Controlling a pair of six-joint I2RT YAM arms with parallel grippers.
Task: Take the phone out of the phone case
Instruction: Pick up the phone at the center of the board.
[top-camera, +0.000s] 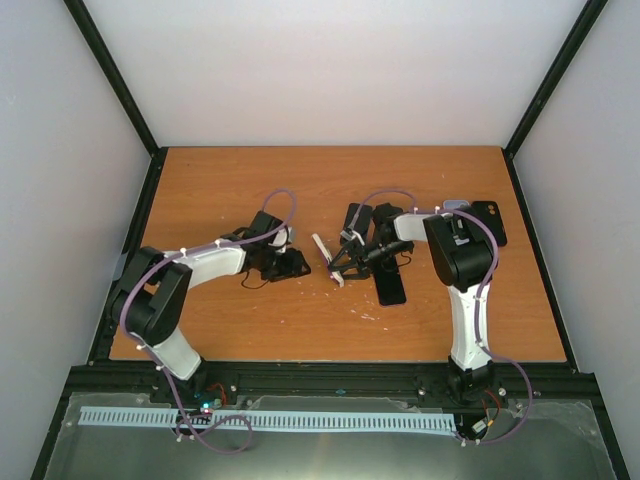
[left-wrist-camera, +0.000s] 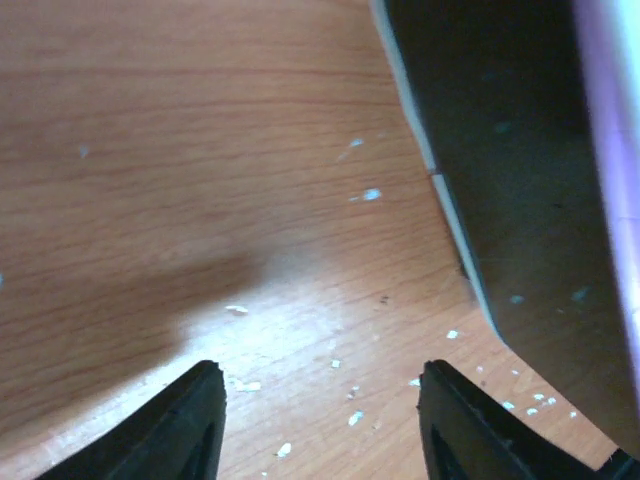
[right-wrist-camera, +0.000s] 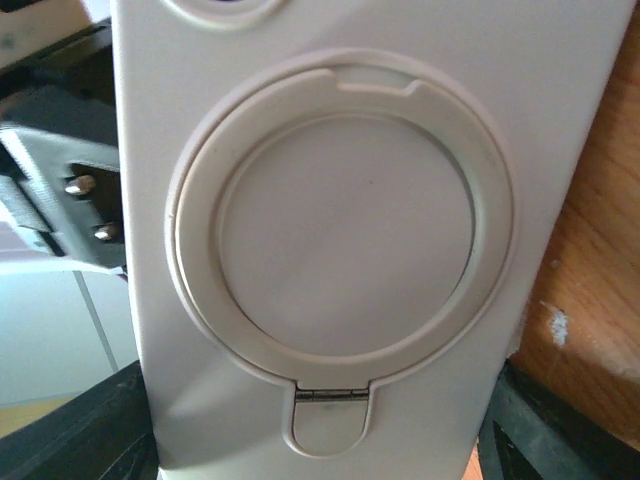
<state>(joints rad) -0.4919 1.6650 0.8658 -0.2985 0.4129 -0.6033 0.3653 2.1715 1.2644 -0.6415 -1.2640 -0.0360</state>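
Observation:
The white phone case (right-wrist-camera: 330, 240) fills the right wrist view, showing its back with a round ring stand. My right gripper (right-wrist-camera: 320, 435) is shut on its two long sides. From above, the case (top-camera: 325, 255) stands on edge over the table's middle, in the right gripper (top-camera: 345, 262). In the left wrist view a dark flat face with a pale rim (left-wrist-camera: 510, 170) slants at the upper right; it looks like the phone's screen inside the case. My left gripper (left-wrist-camera: 320, 375) is open just left of it, low over bare wood, with nothing between its fingers (left-wrist-camera: 205, 420).
Three dark phone-like slabs lie on the wooden table (top-camera: 250, 190): one behind the grippers (top-camera: 357, 218), one in front (top-camera: 390, 288), one at the far right (top-camera: 489, 222). White flecks (left-wrist-camera: 370, 194) dot the wood. A black frame (top-camera: 330, 375) runs along the near edge.

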